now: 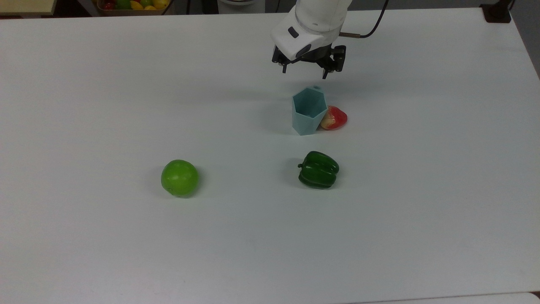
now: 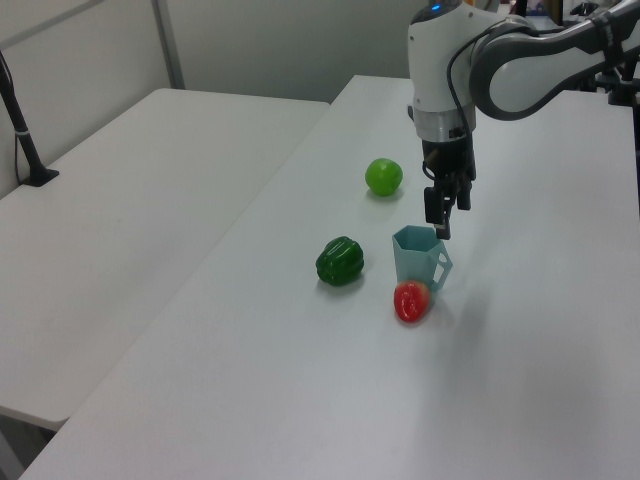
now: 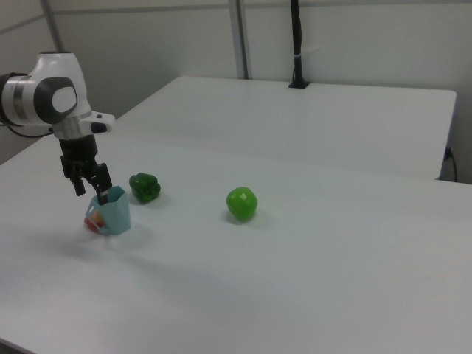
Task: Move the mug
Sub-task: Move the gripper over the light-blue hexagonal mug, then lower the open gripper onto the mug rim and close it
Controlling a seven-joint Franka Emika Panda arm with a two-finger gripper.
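Note:
The mug (image 1: 309, 110) is a pale blue-teal faceted cup standing upright on the white table, with its handle tab on the far side in the top view. It also stands upright in the left view (image 2: 418, 256) and the right view (image 3: 112, 211). My gripper (image 1: 304, 72) is open and empty, fingers pointing down, just beyond the mug's far rim in the top view. In the left view the gripper (image 2: 438, 222) hangs close above the rim. In the right view the gripper (image 3: 90, 192) has one fingertip right at the rim.
A red fruit (image 1: 334, 118) leans against the mug on the top view's right. A green bell pepper (image 1: 318, 169) lies in front of the mug and a green apple (image 1: 179, 178) further left. A crate of fruit (image 1: 130, 5) sits past the table's far edge.

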